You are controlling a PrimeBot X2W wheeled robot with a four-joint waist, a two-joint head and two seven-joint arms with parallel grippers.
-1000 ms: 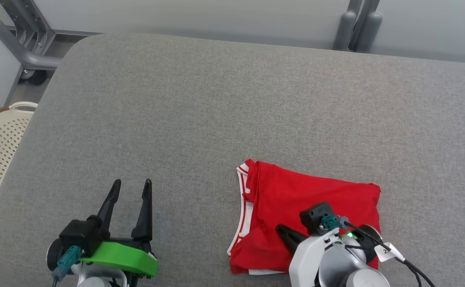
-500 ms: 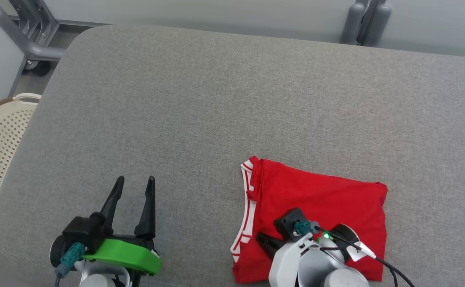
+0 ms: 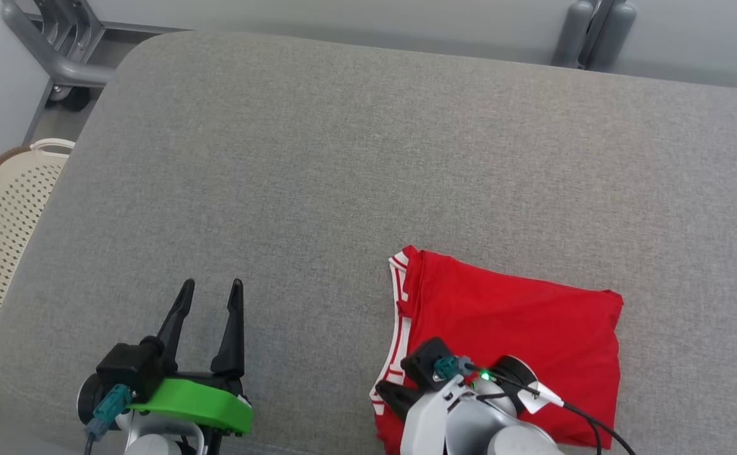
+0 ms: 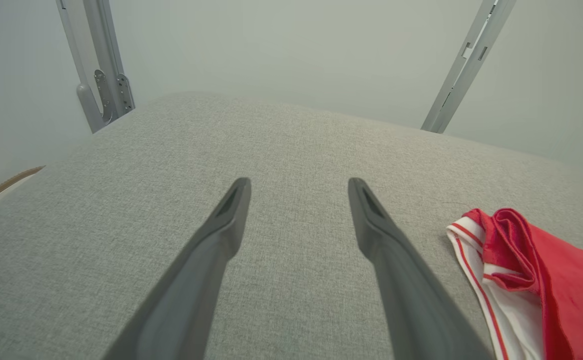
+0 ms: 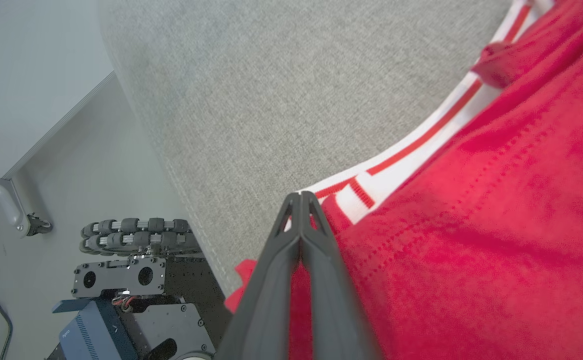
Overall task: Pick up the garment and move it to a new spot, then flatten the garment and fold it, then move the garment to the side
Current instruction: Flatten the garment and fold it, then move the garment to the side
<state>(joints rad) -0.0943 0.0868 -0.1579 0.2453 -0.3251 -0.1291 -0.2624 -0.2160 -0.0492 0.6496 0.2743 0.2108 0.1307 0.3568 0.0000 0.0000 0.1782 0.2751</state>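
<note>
Head view: a folded red garment [image 3: 514, 316] with white striped trim lies on the near right part of a grey upholstered surface [image 3: 343, 158]. The right gripper [image 3: 389, 395] sits over the garment's near left corner, at the trimmed edge. The left gripper [image 3: 212, 284] hangs over bare grey fabric at the lower left, its two dark fingers spread and empty, well apart from the garment. A cream perforated basket [image 3: 2, 221] stands beside the surface's left side, and a grey metal frame [image 3: 59, 57] is past the far left corner.

Left wrist view: the left gripper [image 4: 299, 185] holds its fingers wide apart above the grey surface [image 4: 171, 150], with the garment [image 4: 546, 270] and its bunched trim off to the right edge.

Right wrist view: the right gripper [image 5: 300, 197] has its fingers pressed tightly together, tips resting on the white-and-red trim of the garment [image 5: 471, 225] near the surface's edge. No cloth is caught between them. A wheeled robot base [image 5: 121, 280] stands on the floor beyond.
</note>
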